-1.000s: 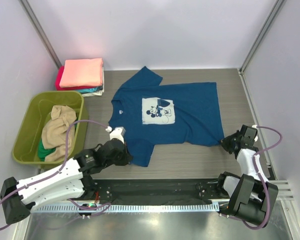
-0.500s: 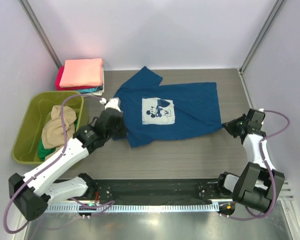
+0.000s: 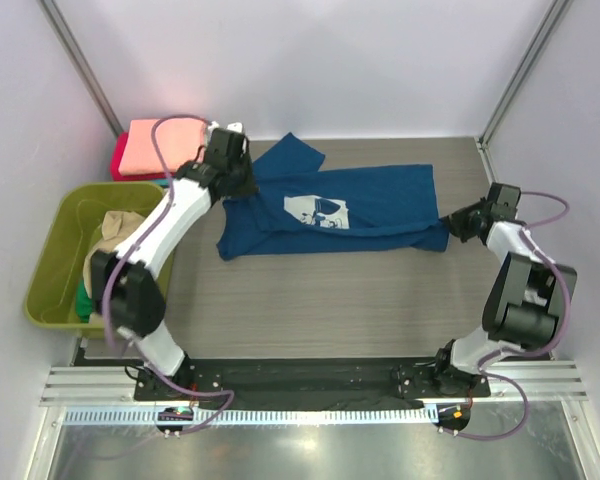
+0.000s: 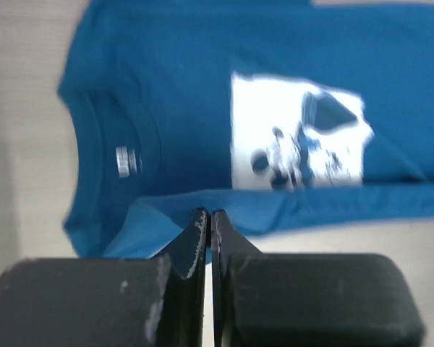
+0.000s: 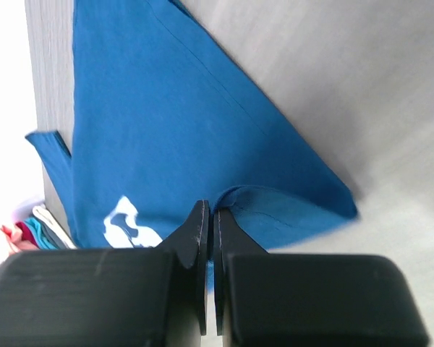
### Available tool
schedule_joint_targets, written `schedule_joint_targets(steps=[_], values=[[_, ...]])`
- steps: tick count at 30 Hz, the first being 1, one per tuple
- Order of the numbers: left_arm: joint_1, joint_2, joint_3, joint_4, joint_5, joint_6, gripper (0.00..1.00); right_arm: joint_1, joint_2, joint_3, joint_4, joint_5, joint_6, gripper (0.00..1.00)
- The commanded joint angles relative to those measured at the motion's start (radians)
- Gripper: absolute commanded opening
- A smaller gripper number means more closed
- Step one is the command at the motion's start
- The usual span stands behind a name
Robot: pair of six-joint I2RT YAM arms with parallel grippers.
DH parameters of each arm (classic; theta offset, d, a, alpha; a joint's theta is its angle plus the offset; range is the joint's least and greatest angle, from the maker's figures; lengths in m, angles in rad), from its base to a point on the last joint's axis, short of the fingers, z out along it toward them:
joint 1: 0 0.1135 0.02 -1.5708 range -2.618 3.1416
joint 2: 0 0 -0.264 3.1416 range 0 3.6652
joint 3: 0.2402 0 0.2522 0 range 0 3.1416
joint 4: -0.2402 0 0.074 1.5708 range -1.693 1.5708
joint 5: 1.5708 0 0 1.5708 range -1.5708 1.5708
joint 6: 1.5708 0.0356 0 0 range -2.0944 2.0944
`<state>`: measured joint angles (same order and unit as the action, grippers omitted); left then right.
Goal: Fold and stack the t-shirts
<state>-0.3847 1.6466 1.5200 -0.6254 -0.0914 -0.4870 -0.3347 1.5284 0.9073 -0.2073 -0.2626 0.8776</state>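
Note:
A navy blue t-shirt [image 3: 380, 212] with a white print [image 3: 315, 210] lies across the middle of the table, its near edge lifted and carried over toward the far side. My left gripper [image 3: 242, 188] is shut on the shirt's edge at its collar end; the left wrist view shows the gripper [image 4: 208, 217] pinching blue cloth [image 4: 166, 108]. My right gripper [image 3: 448, 226] is shut on the hem corner at the shirt's right end, where the right wrist view shows the gripper [image 5: 211, 214] clamped on a fold of the shirt [image 5: 166, 130].
A folded stack with a salmon-pink shirt [image 3: 145, 150] on top and a red one [image 3: 120, 162] beneath sits at the far left, partly behind my left arm. An olive-green tub [image 3: 50, 255] at the left holds a tan shirt [image 3: 105, 262] and a green one [image 3: 83, 303].
Both grippers have carried the shirt's near edge away from the arm bases toward the far side, folding it over itself. The left arm has swung up beside the folded stack.

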Motion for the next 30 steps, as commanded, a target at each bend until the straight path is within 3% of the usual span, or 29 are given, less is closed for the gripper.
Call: schedule_joint_targets(steps=[1, 2, 3, 4, 6, 7, 8, 9, 12, 13, 20, 23, 30], values=[[0.079, 0.247, 0.207, -0.083, 0.038, 0.062, 0.0, 0.037, 0.103, 0.158, 0.066, 0.031, 0.054, 0.01], [0.096, 0.313, 0.268, -0.155, 0.085, 0.065, 0.0, 0.043, 0.169, 0.197, 0.059, 0.025, 0.054, 0.01], [0.11, 0.373, 0.431, -0.199, 0.128, 0.07, 0.0, 0.049, 0.206, 0.235, 0.048, 0.019, 0.049, 0.01], [0.125, 0.443, 0.51, -0.247, 0.14, 0.083, 0.0, 0.066, 0.238, 0.31, 0.042, 0.017, 0.043, 0.12], [0.127, 0.57, 0.688, -0.348, 0.099, 0.09, 0.21, 0.086, 0.327, 0.385, 0.005, 0.008, -0.014, 0.48], [0.127, 0.588, 0.719, -0.37, 0.098, 0.088, 0.33, 0.094, 0.349, 0.466, -0.044, 0.016, -0.037, 0.76], [0.125, 0.594, 0.732, -0.397, 0.101, 0.087, 0.54, 0.106, 0.367, 0.49, -0.087, 0.034, -0.058, 0.82], [0.125, 0.575, 0.723, -0.395, 0.098, 0.082, 0.58, 0.109, 0.359, 0.495, -0.121, 0.045, -0.087, 0.86], [0.112, 0.402, 0.461, -0.254, 0.098, 0.054, 0.64, 0.115, 0.238, 0.386, -0.107, 0.124, -0.109, 0.9], [0.107, 0.345, 0.31, -0.213, 0.099, 0.042, 0.64, 0.117, 0.204, 0.307, -0.1, 0.141, -0.114, 0.9], [0.099, -0.069, -0.295, 0.093, 0.039, -0.099, 0.64, 0.114, -0.042, -0.007, -0.028, 0.217, -0.166, 0.91], [0.099, -0.181, -0.475, 0.186, 0.012, -0.139, 0.65, 0.112, -0.051, -0.068, 0.0, 0.212, -0.177, 0.9], [0.125, -0.205, -0.622, 0.32, -0.004, -0.189, 0.72, 0.109, 0.004, -0.084, 0.045, 0.172, -0.178, 0.84]])
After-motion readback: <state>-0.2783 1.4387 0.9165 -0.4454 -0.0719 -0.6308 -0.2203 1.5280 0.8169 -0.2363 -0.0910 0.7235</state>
